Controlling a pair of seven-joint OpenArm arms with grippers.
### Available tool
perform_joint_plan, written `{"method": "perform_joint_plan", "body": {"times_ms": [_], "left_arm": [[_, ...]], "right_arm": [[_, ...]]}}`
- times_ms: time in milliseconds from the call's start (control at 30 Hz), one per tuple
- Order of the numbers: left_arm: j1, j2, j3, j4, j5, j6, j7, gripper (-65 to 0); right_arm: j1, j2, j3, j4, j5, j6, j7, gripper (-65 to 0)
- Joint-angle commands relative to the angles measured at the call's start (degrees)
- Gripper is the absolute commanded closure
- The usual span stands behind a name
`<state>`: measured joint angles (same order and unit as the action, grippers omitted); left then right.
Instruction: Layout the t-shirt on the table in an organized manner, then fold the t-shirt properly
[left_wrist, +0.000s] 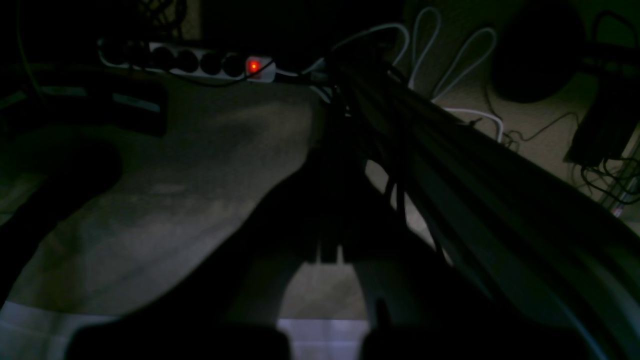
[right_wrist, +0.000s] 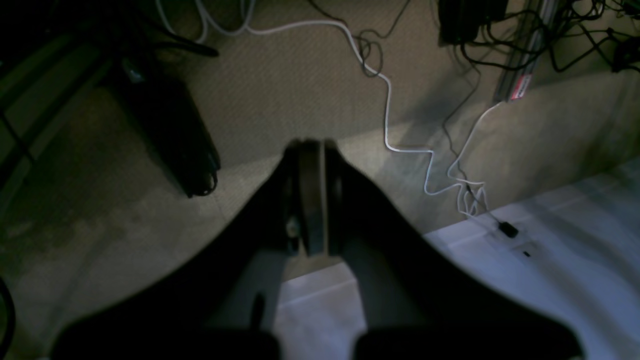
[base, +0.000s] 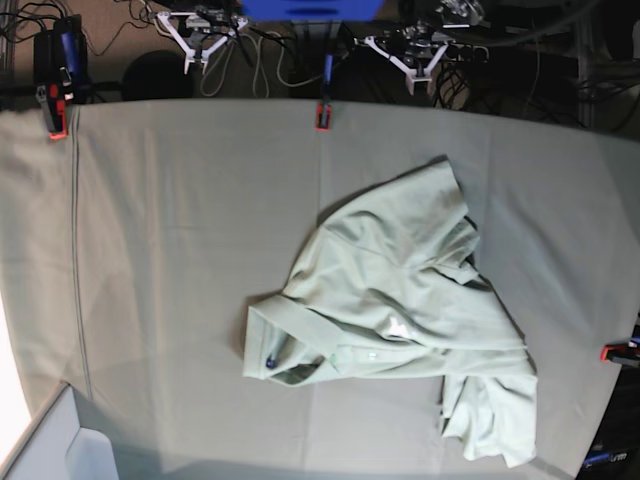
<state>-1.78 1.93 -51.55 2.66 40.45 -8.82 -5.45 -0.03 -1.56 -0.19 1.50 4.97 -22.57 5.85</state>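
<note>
The pale mint-green t-shirt (base: 400, 300) lies crumpled right of the table's middle. Its collar (base: 290, 335) points left, with a small dark blue tag (base: 270, 362) showing, and one sleeve is bunched near the front right. The table (base: 170, 230) is covered in grey-green cloth. Both arms are pulled back beyond the far edge, away from the shirt. My right gripper (base: 192, 55) (right_wrist: 313, 147) is shut on nothing and hangs over the floor. My left gripper (base: 415, 75) (left_wrist: 330, 255) is also shut and empty, dark against the floor.
Red-orange clamps sit at the far edge (base: 322, 117), far left (base: 55, 120) and right edge (base: 620, 352). Behind the table lie cables (right_wrist: 387, 115), a power strip with a red light (left_wrist: 253, 66) and a slanting frame rail (left_wrist: 475, 165).
</note>
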Motion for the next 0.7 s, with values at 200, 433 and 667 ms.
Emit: {"method": "perform_joint_plan", "body": {"times_ms": [200, 433, 667], "left_arm": [[0.07, 0.22, 0.08, 0.2, 0.21, -0.63, -0.57, -0.3], [0.33, 0.31, 0.08, 0.2, -0.05, -0.63, -0.66, -0.3], [0.33, 0.31, 0.08, 0.2, -0.14, -0.63, -0.66, -0.3]], "right_arm": [[-0.36, 0.2, -0.03, -0.05, 0.52, -2.09, 0.35, 0.0], [-0.36, 0.2, -0.03, -0.05, 0.52, -2.09, 0.35, 0.0], [-0.45, 0.2, -0.03, -0.05, 0.52, -2.09, 0.35, 0.0]]}}
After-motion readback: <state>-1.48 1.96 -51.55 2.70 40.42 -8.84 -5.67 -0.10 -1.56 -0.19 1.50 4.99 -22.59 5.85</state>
